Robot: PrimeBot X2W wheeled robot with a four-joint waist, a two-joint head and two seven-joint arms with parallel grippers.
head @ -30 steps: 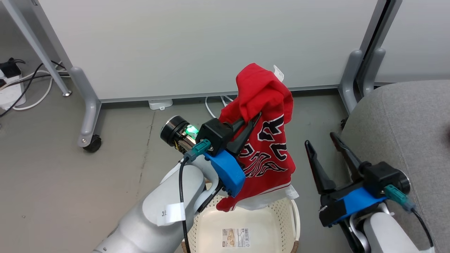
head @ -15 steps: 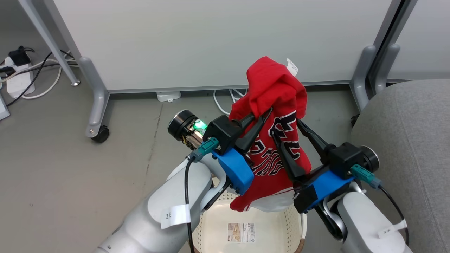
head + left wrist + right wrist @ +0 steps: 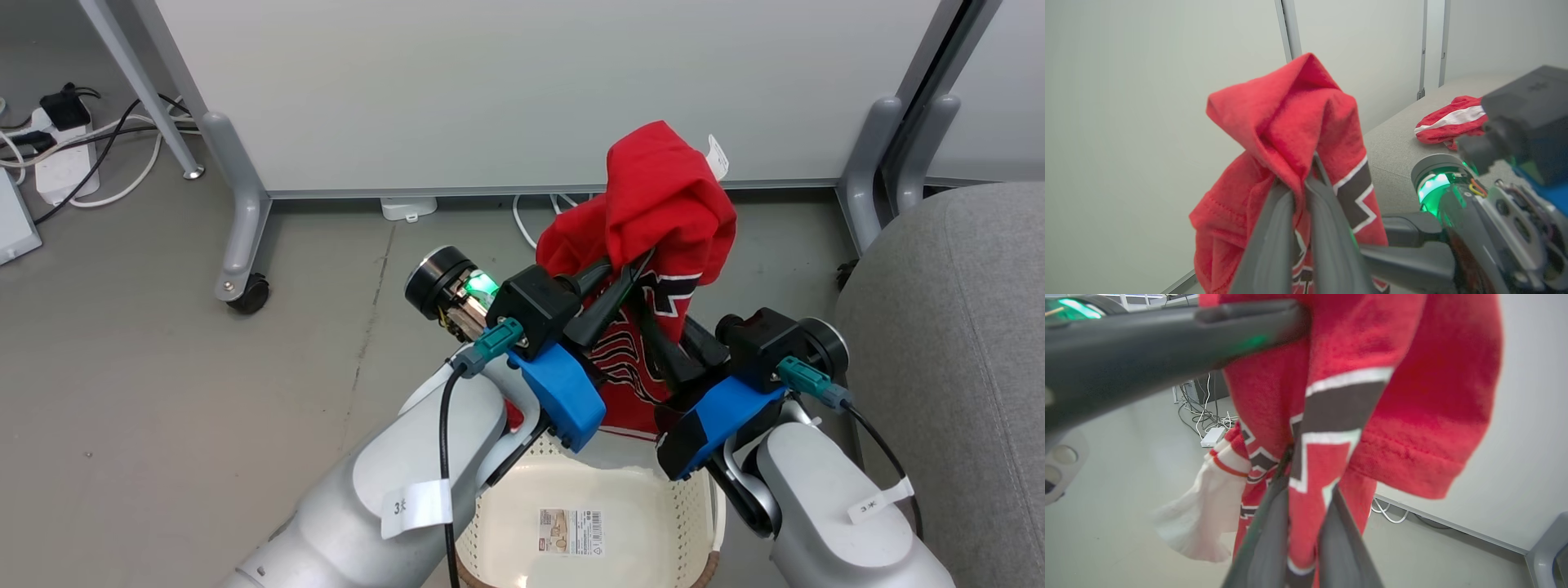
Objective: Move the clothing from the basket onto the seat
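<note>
A red garment with black-and-white lettering (image 3: 661, 204) hangs above the cream basket (image 3: 514, 506), its white hem just over the rim. My left gripper (image 3: 633, 265) is shut on a bunched fold near its top, which the left wrist view shows pinched between the fingers (image 3: 1306, 171). My right gripper (image 3: 653, 314) reaches in from the right. It is closing on a lettered fold lower down, seen in the right wrist view (image 3: 1310, 469). The grey seat (image 3: 963, 327) is at the right. Another red garment with a white stripe (image 3: 1449, 122) lies on the seat (image 3: 1396, 143).
White partition panels stand behind, on grey legs with a caster (image 3: 245, 294). A power strip and cables (image 3: 57, 163) lie on the floor at the far left, and a white cable (image 3: 526, 224) loops under the panel. Inside the basket a barcode sticker (image 3: 570, 529) shows.
The head camera has shifted. My right gripper has swung left from beside the seat to the hanging garment and is closing on it. The left gripper keeps its hold.
</note>
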